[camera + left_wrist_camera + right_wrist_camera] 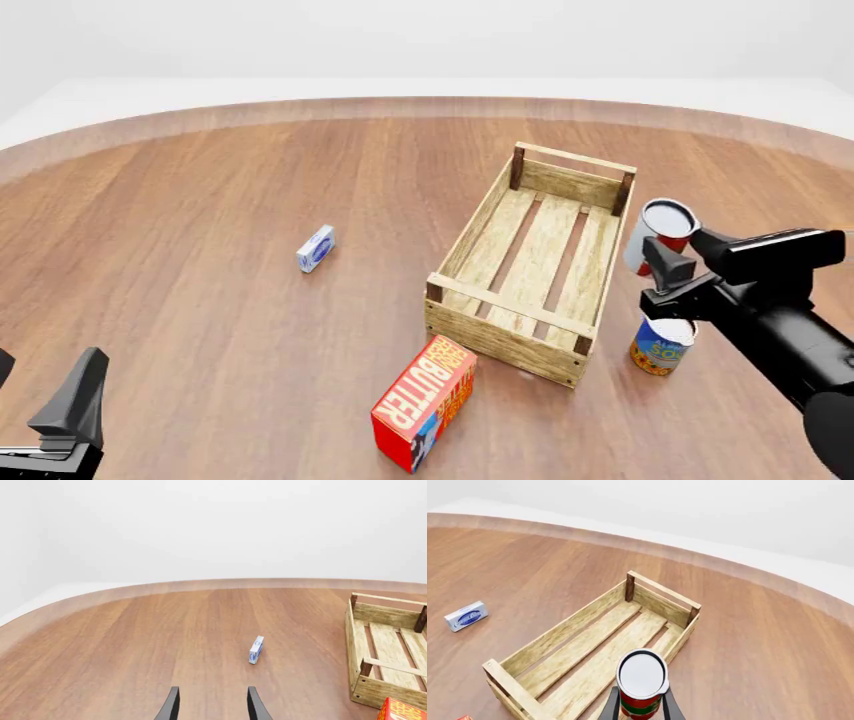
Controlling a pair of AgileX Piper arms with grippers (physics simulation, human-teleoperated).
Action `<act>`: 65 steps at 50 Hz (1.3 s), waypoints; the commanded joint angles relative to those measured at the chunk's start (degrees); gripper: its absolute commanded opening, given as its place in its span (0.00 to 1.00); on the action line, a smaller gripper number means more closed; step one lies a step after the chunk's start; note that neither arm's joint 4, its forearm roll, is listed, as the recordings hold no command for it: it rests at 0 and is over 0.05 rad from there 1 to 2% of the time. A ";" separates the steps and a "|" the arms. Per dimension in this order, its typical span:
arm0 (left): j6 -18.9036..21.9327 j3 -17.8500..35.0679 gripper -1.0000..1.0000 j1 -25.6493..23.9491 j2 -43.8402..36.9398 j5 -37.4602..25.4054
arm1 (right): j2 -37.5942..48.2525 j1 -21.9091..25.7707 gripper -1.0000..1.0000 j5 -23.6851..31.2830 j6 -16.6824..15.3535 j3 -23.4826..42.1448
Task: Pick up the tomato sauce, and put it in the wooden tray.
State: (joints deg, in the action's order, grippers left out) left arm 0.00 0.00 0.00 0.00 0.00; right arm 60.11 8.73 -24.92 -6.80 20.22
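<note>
Between the right pincer's [640, 707] fingers, the tomato sauce [642, 682], upright.

Your front view looks forward and down over the whole table [200, 200] from above the arms' side. Each wrist view looks low and close along its own fingers; all three share the wooden tray [470, 240] and the small blue box [315, 248].

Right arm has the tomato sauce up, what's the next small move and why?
Probably shift the right end effector sideways toward the left arm's side, carrying the tomato sauce over the wooden tray. In the front view the can sits lifted just outside the tray's right wall, above the blue and yellow can.
</note>
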 commanded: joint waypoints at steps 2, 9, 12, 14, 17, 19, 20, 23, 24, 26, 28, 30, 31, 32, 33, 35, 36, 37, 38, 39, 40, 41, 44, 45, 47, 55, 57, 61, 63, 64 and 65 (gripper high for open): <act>0.00 0.00 1.00 0.00 0.00 0.00 | 3.81 0.42 0.00 -2.21 0.81 1.69; 0.00 0.00 1.00 0.00 0.00 0.00 | 5.85 0.61 0.00 -3.27 0.79 2.65; 0.00 0.00 1.00 0.00 0.00 0.00 | 6.52 0.90 0.00 -3.36 0.55 3.15; 0.00 0.00 1.00 0.00 0.00 0.00 | 7.00 0.92 0.00 -3.60 0.47 3.38; 0.00 0.00 1.00 0.00 0.00 0.00 | 7.99 1.12 0.00 -3.92 0.49 3.89; 0.00 0.00 1.00 0.00 0.00 0.00 | 8.42 1.11 0.00 -4.06 0.51 4.24; 0.00 0.00 1.00 0.00 0.00 0.00 | 8.87 1.16 0.00 -4.18 0.40 4.51; 0.00 0.00 1.00 0.00 0.00 0.00 | 9.62 1.43 0.00 -4.14 0.31 5.34; 0.00 0.00 1.00 0.00 0.00 0.00 | 9.63 1.43 0.00 -4.14 0.31 5.34; 0.00 0.00 1.00 0.00 0.00 0.00 | 10.36 1.42 0.00 -4.34 0.11 5.80; 0.00 0.00 1.00 0.00 0.00 0.00 | 10.46 1.59 0.00 -4.14 0.18 6.11; 0.00 0.00 1.00 0.00 0.00 0.00 | 10.82 1.49 0.00 -4.06 0.00 6.57; 0.00 0.00 1.00 0.00 0.00 0.00 | 10.95 1.51 0.00 -4.02 0.00 6.75; 0.00 0.00 1.00 0.00 0.00 0.00 | 11.12 1.51 0.00 -4.00 -0.06 6.92; 0.00 0.00 1.00 0.00 0.00 0.00 | 11.42 1.47 0.00 -4.07 -0.19 7.14; 0.00 0.00 1.00 0.00 0.00 0.00 | 11.78 1.57 0.00 -4.15 -0.17 7.42; 0.00 0.00 1.00 0.00 0.00 0.00 | 12.14 1.58 0.00 -4.31 -0.11 7.58; 0.00 0.00 1.00 0.00 0.00 0.00 | 12.36 1.60 0.00 -4.46 -0.14 7.62; 0.00 0.00 1.00 0.00 0.00 0.00 | 12.63 1.55 0.00 -4.64 -0.01 7.70; 0.00 0.00 1.00 0.00 0.00 0.00 | 12.99 1.60 0.00 -4.82 0.05 7.77; 0.00 0.00 1.00 0.00 0.00 0.00 | 13.27 1.67 0.00 -5.00 -0.04 7.83; 0.00 0.00 1.00 0.00 0.00 0.00 | 13.86 1.64 0.00 -5.26 0.08 8.08; 0.00 0.00 1.00 0.00 0.00 0.00 | 14.70 1.61 0.00 -5.59 0.06 8.51; 0.00 0.00 1.00 0.00 0.00 0.00 | 14.92 1.66 0.00 -5.65 0.03 8.70; 0.00 0.00 1.00 0.00 0.00 0.00 | 15.12 1.69 0.00 -5.72 0.08 8.84; 0.00 0.00 1.00 0.00 0.00 0.00 | 17.11 2.02 0.00 -6.53 0.06 10.01; 0.00 0.00 1.00 0.00 0.00 0.00 | 17.54 2.02 0.00 -6.76 0.04 10.25; 0.00 0.00 1.00 0.00 0.00 0.00 | 19.22 1.97 0.00 -7.71 0.09 10.56; 0.00 0.00 1.00 0.00 0.00 0.00 | 19.66 2.12 0.00 -7.71 0.33 10.98; 0.00 0.00 1.00 0.00 0.00 0.00 | 19.84 2.10 0.00 -7.75 0.24 11.14; 0.00 0.00 1.00 0.00 0.00 0.00 | 19.85 2.10 0.00 -7.75 0.24 11.14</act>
State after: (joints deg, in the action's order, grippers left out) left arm 0.00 0.00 0.00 0.00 0.00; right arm 77.76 10.65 -31.68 -7.50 30.01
